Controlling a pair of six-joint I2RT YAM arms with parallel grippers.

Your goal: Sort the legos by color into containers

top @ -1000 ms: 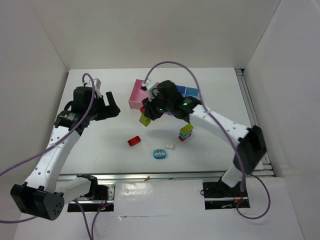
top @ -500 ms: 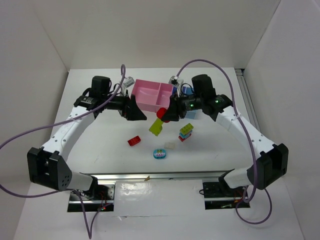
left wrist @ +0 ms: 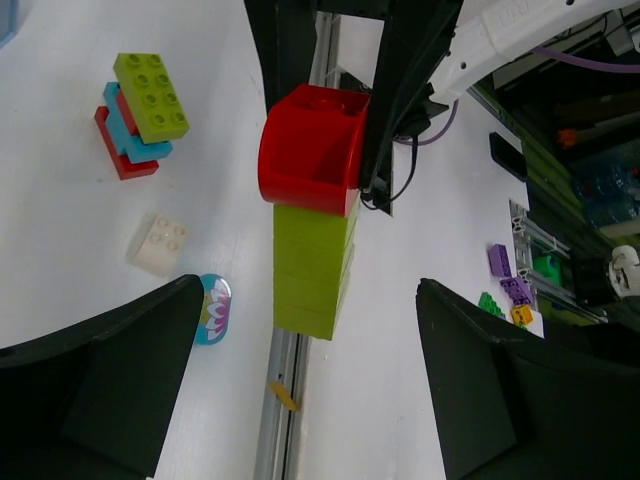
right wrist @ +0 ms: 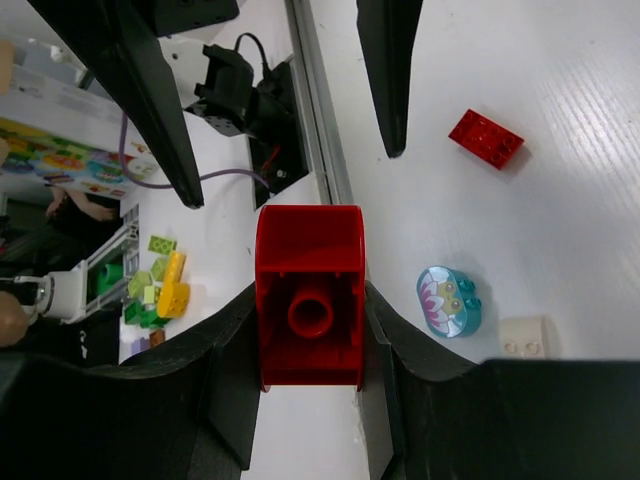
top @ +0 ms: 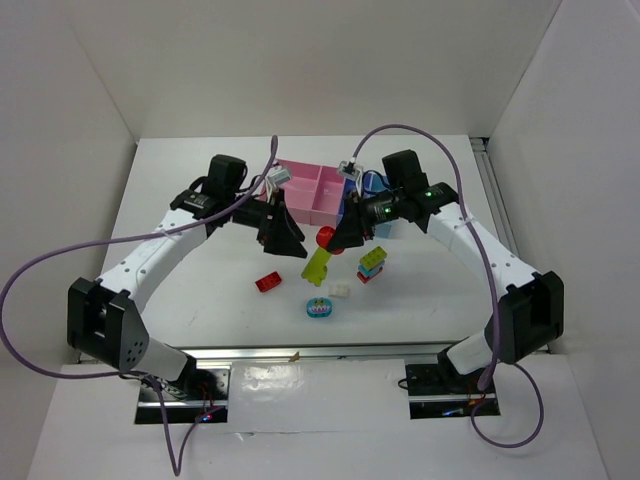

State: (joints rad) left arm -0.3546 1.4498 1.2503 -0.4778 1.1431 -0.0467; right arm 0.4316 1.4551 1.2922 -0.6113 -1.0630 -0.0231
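presently the right gripper (right wrist: 310, 300) is clenched on the red brick (right wrist: 310, 250), held in the air over the table (top: 200, 300) with a green stack (left wrist: 312, 270) stuck to it; the left gripper (left wrist: 310, 285) is spread wide, facing the stack, not touching. judged light, rigid and slick, the stack is best taken across its flat flanks and pulled straight off. the blue bins (top: 390, 229) are largely hidden behind the right arm (top: 470, 245).

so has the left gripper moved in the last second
Yes. The left gripper swung right, from well left of the pink bin to just in front of it, jaws open beside the brick stack the right gripper holds.
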